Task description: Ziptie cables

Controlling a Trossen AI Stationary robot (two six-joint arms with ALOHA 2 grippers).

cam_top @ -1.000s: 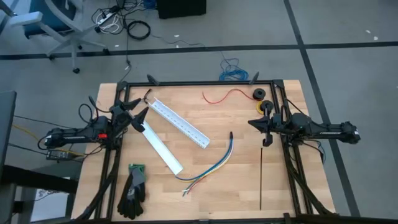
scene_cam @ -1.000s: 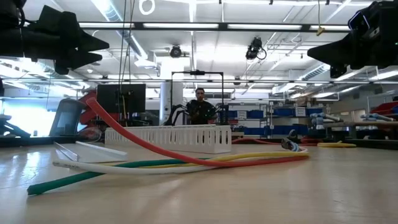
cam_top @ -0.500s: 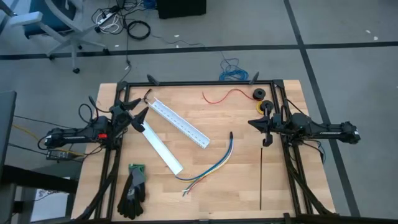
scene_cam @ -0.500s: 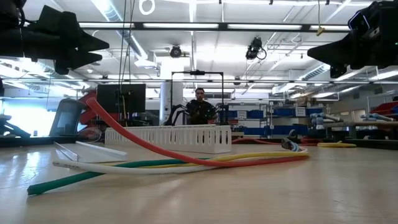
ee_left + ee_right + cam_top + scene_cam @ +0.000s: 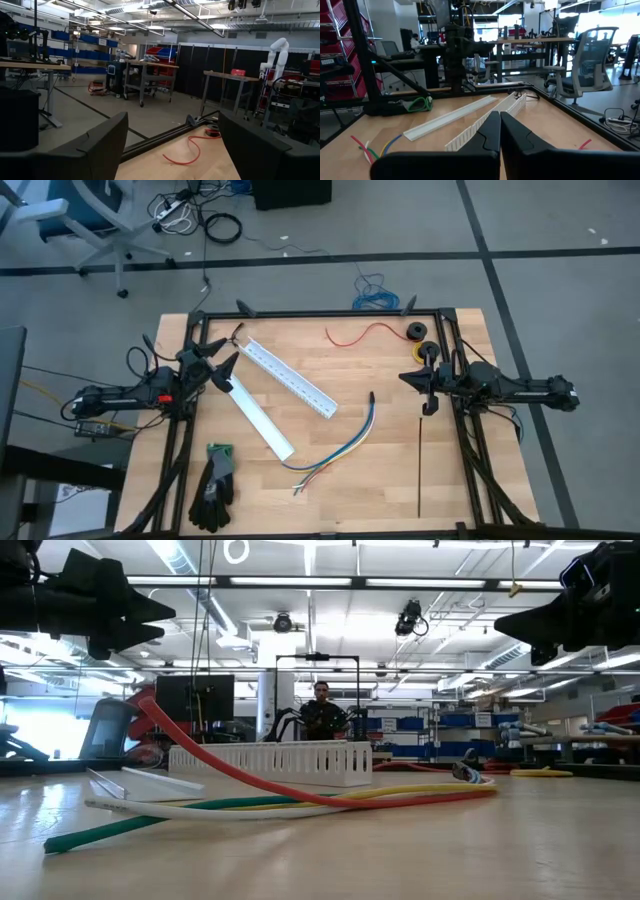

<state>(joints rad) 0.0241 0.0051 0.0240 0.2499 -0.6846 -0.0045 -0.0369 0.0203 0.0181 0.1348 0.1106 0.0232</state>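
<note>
robotics lab/workshop; open floor, strip lights [image 5: 300, 580], workbenches [image 5: 150, 67], parts-bin shelving [image 5: 90, 40], white robot arm [image 5: 277, 52], office chair [image 5: 580, 60]

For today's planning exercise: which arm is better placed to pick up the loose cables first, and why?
Probably the right. The cables lie nearer the right gripper, though it is shut and must open. The left gripper is open, but the white channel lies between.

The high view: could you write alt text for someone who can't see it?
Seen from above, a loose bundle of coloured cables lies untouched on a wooden table, beside a white slotted channel and its flat cover. The left tool waits open at the left edge, the right tool shut at the right edge.
</note>
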